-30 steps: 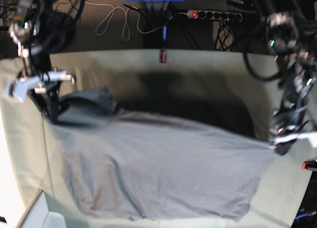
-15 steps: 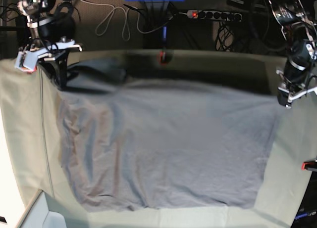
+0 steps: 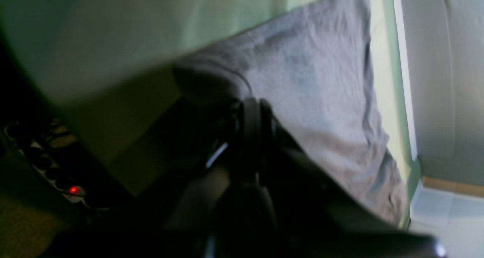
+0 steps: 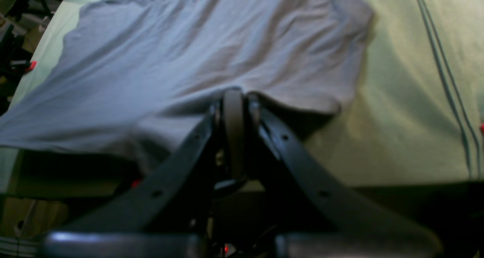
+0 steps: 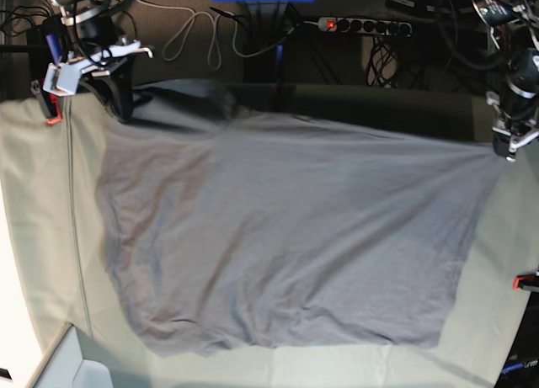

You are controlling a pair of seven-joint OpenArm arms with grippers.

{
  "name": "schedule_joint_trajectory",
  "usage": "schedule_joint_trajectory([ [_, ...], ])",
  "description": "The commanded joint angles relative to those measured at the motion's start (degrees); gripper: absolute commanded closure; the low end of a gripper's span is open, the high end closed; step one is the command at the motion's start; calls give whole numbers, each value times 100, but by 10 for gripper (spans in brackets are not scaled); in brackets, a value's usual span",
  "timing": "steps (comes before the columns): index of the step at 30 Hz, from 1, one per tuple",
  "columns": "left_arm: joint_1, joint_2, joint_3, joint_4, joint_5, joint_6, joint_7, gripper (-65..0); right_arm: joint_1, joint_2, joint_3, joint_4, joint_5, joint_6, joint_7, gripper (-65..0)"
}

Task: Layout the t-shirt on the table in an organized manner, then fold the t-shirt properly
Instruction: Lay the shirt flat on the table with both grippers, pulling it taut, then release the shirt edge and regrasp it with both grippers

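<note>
Layout step: you are stretching the t-shirt [image 5: 286,236] flat over the table [image 5: 34,236]. Right gripper [image 4: 234,93] is clenching the far-left corner, and left gripper [image 3: 251,106] is clenching the far-right corner. Next, you are lowering both far corners evenly before releasing.

I have carried both of my arms toward the far edge of the surface [image 5: 34,236], and the t-shirt [image 5: 286,245] has gone with them. My right gripper [image 5: 122,110] now sits up at the far corner, well beyond where it was a second ago; my left gripper [image 5: 508,152] has moved along its side too. The cloth, earlier bunched with a dark shadowed gap behind it (half lifted), now lies drawn out wide and flatter, its top edge stretched taut between my jaws.
</note>
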Motion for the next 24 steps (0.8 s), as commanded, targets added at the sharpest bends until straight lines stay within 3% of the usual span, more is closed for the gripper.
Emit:
schedule_joint_trajectory([
  [1,-6,-64,-28,119,-80,-5,-55,-1,-55,17,-7,57,100,163,156,0],
  [10,-455,-64,-2,-22,-71,-5,-46,-1,323,52,-51,-312,74,163,147,0],
  [18,-1290,-134,7,-628,-63,-5,-46,-1,1299,184,-77,-796,74,163,138,0],
  [24,-2090,-336,517,-1375,693,-5,-99,-1,2266,474,-86,-1578,74,146,138,0],
])
